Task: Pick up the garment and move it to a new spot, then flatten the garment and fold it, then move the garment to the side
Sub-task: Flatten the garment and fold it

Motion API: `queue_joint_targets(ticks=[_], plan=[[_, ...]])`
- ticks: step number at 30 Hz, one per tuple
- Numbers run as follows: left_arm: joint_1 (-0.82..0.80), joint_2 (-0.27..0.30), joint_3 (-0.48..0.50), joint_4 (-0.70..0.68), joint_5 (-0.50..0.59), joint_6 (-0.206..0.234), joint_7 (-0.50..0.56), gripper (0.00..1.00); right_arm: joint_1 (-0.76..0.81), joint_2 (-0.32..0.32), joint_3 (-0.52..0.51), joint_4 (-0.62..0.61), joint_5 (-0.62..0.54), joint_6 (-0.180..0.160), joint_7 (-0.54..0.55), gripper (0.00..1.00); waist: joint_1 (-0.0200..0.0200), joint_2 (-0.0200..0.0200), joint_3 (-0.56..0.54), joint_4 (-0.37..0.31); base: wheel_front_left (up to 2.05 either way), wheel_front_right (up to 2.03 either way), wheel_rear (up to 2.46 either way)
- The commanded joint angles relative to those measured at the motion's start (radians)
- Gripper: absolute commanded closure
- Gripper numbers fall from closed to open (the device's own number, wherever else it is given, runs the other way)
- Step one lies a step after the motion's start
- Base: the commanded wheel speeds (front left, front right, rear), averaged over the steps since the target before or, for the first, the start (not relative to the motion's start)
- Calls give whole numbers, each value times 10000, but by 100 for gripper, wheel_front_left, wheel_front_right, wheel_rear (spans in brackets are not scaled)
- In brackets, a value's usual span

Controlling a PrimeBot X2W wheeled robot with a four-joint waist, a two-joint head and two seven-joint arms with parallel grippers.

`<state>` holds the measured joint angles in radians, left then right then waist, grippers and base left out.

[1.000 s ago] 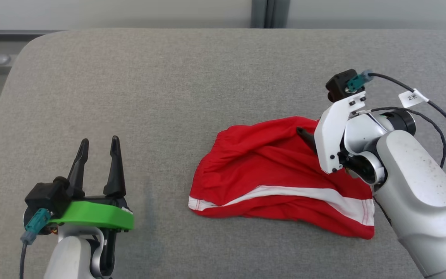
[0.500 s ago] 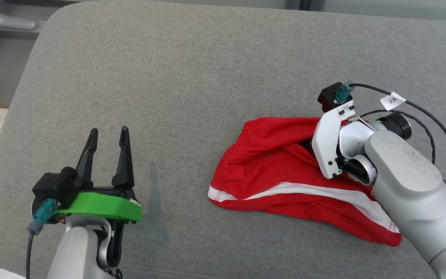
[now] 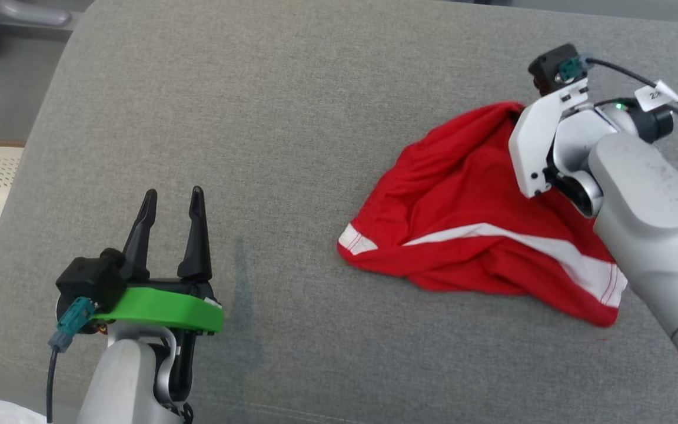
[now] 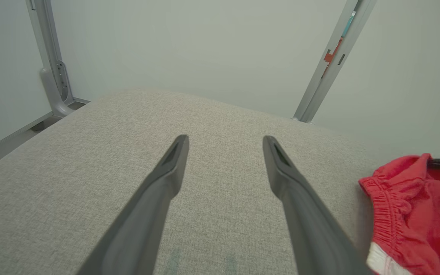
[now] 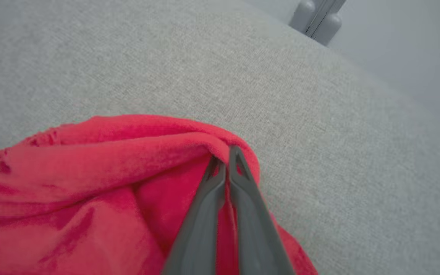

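Garment [image 3: 462,235] edge pinched in right fingers [image 5: 204,214]; open cushion [image 3: 256,118] leftward.

The red shorts [image 3: 462,194] lie crumpled on the grey cushion, in the right half of the head view. A white stripe [image 3: 551,250] runs diagonally across the lower folds toward the lower right corner, and a white hem patch [image 3: 354,238] marks the left corner. The gathered elastic waistband [image 4: 382,206] shows at the right edge of the left wrist view. The upper edge is raised into a peak, pinched between the closed fingers of the right gripper [image 5: 225,158]. The remaining fabric rests on the cushion.
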<state>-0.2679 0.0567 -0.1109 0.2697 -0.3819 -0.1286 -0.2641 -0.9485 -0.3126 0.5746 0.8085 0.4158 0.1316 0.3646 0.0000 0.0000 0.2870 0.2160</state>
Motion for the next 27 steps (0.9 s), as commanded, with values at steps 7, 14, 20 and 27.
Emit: queue_joint_targets(ticks=[7,14,20,27], plan=[[-143,-15,-55,61,-137,-26,2,0,-1138,-234,479,425,-656,-19,-1330,100,0,0,56,311,0,0,0],[-7,-22,-4,164,-10,-26,2,0,-741,-150,777,1124,-140,-19,-1628,0,0,0,-257,192,0,0,0],[224,124,154,224,164,-26,4,0,89,-118,395,930,495,-19,-2749,0,0,0,-876,-385,0,0,0],[655,227,565,333,350,-26,4,0,1646,-303,-515,-414,701,-19,-4857,0,0,0,-1740,-1217,0,0,0]])
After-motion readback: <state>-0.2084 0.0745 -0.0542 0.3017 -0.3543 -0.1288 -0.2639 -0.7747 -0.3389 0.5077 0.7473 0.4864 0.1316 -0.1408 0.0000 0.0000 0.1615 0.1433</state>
